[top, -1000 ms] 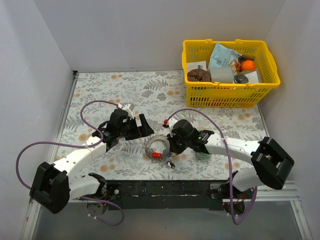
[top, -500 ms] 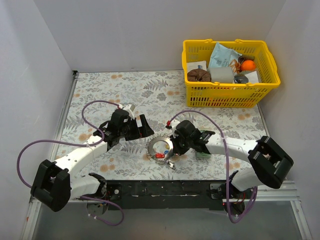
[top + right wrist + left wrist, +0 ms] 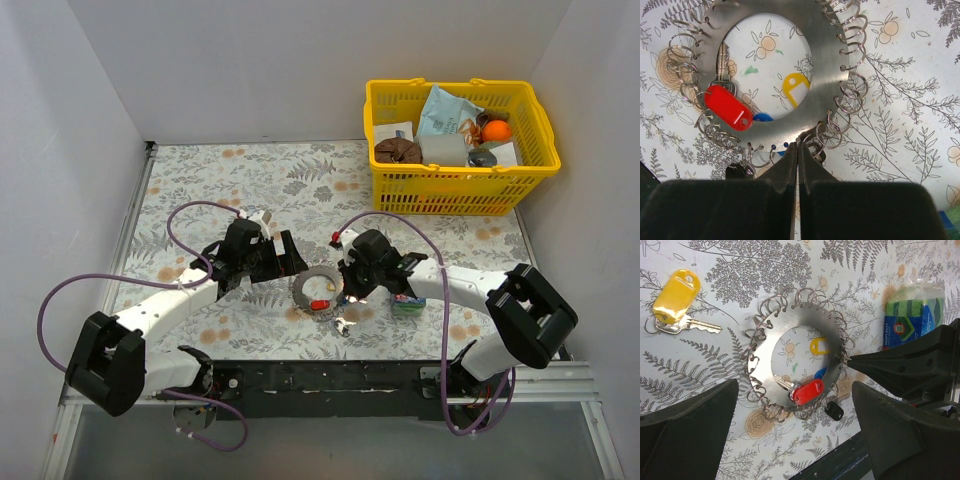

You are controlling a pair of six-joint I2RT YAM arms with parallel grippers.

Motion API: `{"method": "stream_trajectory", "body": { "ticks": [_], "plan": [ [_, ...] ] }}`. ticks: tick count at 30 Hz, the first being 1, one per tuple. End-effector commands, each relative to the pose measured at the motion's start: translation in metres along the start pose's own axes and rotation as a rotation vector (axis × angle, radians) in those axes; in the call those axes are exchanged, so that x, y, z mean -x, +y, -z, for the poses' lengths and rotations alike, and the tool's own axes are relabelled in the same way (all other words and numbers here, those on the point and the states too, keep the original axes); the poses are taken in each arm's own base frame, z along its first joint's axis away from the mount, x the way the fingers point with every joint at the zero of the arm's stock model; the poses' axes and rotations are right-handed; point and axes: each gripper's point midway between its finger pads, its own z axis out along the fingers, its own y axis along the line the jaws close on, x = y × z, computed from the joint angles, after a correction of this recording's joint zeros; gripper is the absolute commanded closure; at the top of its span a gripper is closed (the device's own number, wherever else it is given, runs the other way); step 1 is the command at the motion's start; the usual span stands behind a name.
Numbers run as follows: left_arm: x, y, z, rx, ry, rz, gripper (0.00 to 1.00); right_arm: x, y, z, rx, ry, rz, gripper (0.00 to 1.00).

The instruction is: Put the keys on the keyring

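Left wrist view: your yellow key (image 3: 677, 290) lies loose, off the keyring (image 3: 800, 325).
Red key (image 3: 729, 107): looks already hung.
Right gripper (image 3: 798, 146): pinching keyring rim.
Left gripper (image 3: 290, 254): spread wide.

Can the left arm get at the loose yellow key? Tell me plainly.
Probably yes. The yellow key lies uncovered, apart from the keyring, and the left gripper has its jaws open nearby.
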Motion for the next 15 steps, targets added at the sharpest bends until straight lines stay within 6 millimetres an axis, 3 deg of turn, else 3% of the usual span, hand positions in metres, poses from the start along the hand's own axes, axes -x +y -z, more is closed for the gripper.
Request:
{"method": "stream_trajectory", "body": {
  "ticks": [1, 7, 11, 15],
  "plan": [
    [0.011, -0.002, 0.002, 0.021, -0.034, -0.014, 0.02, 0.015, 0.005, 0.000, 0.052, -0.046, 0.013, 0.99],
    [0.012, 0.002, -0.003, 0.045, -0.024, -0.023, 0.02, 0.003, -0.001, -0.002, 0.031, 0.001, 0.003, 0.97],
    [0.009, 0.006, -0.005, 0.060, -0.016, -0.021, 0.02, 0.008, -0.002, 0.003, 0.031, 0.013, 0.004, 0.64],
    [0.008, 0.008, -0.005, 0.065, -0.014, -0.021, 0.02, 0.020, -0.002, 0.010, 0.028, 0.004, 0.000, 0.53]
  ]
}}
